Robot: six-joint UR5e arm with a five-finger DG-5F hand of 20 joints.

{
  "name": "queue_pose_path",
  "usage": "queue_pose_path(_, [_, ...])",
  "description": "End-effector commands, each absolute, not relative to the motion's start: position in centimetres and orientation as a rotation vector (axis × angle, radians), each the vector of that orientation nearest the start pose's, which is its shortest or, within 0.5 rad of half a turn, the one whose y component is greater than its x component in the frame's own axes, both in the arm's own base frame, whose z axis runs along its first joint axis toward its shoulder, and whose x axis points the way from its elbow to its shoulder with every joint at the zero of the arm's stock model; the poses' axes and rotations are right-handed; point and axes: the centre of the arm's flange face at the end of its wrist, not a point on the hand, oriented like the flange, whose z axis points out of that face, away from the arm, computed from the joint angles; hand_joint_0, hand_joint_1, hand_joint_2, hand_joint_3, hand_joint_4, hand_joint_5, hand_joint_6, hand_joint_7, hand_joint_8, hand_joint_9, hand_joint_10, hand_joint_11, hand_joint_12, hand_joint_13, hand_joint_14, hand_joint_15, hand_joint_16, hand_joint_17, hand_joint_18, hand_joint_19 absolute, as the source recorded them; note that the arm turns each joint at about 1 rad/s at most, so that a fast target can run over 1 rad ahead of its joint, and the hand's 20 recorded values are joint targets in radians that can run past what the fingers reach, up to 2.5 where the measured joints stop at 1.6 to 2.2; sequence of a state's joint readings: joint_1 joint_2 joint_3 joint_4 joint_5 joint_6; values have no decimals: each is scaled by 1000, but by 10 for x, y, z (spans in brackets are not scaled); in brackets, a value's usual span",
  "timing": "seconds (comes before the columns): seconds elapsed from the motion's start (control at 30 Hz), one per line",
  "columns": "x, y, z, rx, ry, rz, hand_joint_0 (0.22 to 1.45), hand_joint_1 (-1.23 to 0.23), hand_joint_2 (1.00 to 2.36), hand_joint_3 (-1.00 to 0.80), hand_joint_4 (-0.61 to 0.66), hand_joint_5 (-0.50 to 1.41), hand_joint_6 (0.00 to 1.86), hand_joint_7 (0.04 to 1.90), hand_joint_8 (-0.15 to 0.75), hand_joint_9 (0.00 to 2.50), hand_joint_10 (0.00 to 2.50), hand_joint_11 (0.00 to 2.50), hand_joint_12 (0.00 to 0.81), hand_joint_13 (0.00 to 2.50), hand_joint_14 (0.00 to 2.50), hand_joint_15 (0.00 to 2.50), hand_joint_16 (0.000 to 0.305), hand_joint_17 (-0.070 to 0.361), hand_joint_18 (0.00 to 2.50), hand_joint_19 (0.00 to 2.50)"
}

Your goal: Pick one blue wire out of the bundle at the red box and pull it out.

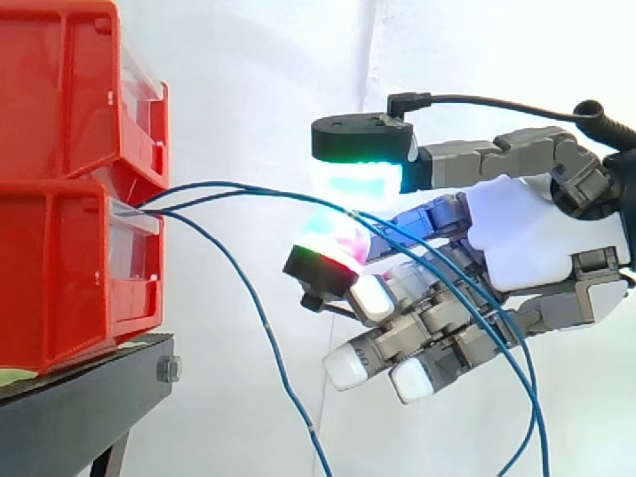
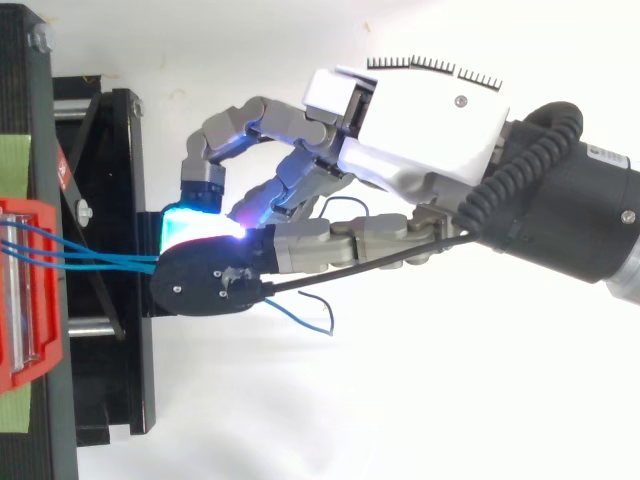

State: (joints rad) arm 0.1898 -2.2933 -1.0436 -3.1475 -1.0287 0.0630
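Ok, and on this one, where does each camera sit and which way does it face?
Side view: beside the work, looking level across it, red bins at left, the hand at right.
Top view: overhead, looking down on the bins, hand and arm at right.
Shared: bins, hand, blue wires.

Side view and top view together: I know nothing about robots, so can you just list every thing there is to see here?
Red bins: two, red, stacked at the left.
Blue wires: three as far as I can tell, blue, leaving the lower bin's front; two run to the hand, one hangs down.
Stand: one, black, under the bins.
Tape: green, on the stand beside the bin; count unclear.
Curtain: one, white, behind everything.
Hand: one, white and grey, glowing fingertips pinching the blue wires.
Arm: one, dark, from the right.
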Motion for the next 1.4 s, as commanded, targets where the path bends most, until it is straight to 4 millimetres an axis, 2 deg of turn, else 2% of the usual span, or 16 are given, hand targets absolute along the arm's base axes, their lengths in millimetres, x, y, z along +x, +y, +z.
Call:
queue_pose_path(0.0, [751, -41, 291, 1475, 1069, 846, 587, -805, 1008, 31, -35, -101, 902, 1146, 349, 1053, 10, 522, 467, 863, 12, 359, 60, 136, 881, 447])
queue_pose_path(0.13, [751, -38, 290, 1475, 1076, 846, 586, -807, 1006, 31, -25, -99, 900, 1144, 324, 857, 6, 335, 466, 847, 11, 345, 60, 136, 884, 438])
queue_pose_path(0.5, [749, -37, 291, 1431, 1144, 777, 577, -820, 1004, 22, -19, -94, 890, 1145, 298, 584, 0, 2, 473, 778, 8, 260, 61, 137, 853, 391])
queue_pose_path(0.73, [749, -39, 292, 1398, 1167, 726, 573, -825, 1003, 20, -19, -92, 885, 1144, 278, 488, 0, 0, 477, 727, 7, 216, 61, 138, 811, 355])
queue_pose_path(1.37, [744, -39, 296, 1369, 1176, 623, 571, -826, 1003, 13, -5, -93, 880, 1170, 290, 529, 1, 0, 471, 701, 7, 237, 61, 138, 771, 377])
